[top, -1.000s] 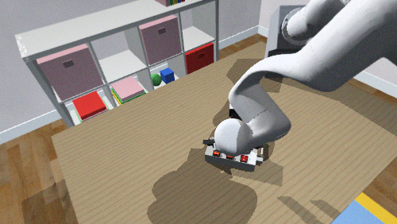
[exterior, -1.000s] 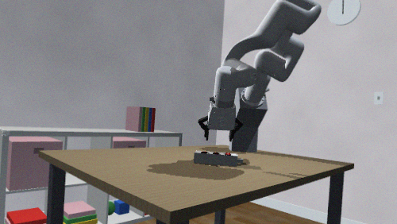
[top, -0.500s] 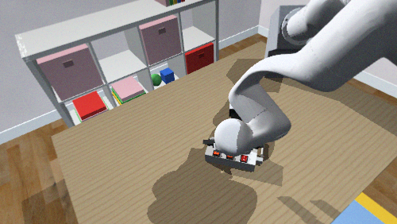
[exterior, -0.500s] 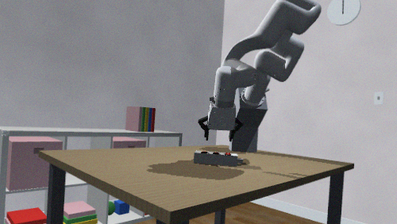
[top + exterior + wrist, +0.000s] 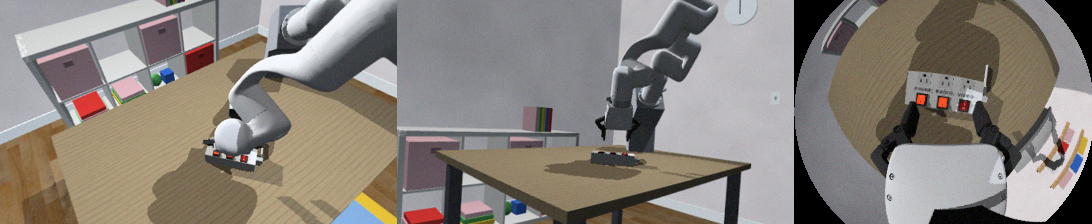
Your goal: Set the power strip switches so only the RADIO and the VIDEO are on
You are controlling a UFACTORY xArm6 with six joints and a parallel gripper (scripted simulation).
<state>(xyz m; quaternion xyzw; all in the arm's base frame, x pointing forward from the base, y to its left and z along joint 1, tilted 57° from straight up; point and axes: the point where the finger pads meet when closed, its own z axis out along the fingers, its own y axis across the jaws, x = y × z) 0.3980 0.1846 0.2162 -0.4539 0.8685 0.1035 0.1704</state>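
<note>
Wooden worktop (image 5: 516,175) carrying a grey strip (image 5: 613,158) with three red switches (image 5: 942,102); end effector (image 5: 616,135) above it, fingers spread, holding nothing.

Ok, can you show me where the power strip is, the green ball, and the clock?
power strip (image 5: 232,158): top view, on its grey top face beside the red switches.
green ball (image 5: 156,79): top view, middle of the ball, on the shelf's lower row.
clock (image 5: 741,9): exterior view, on its white face.
</note>
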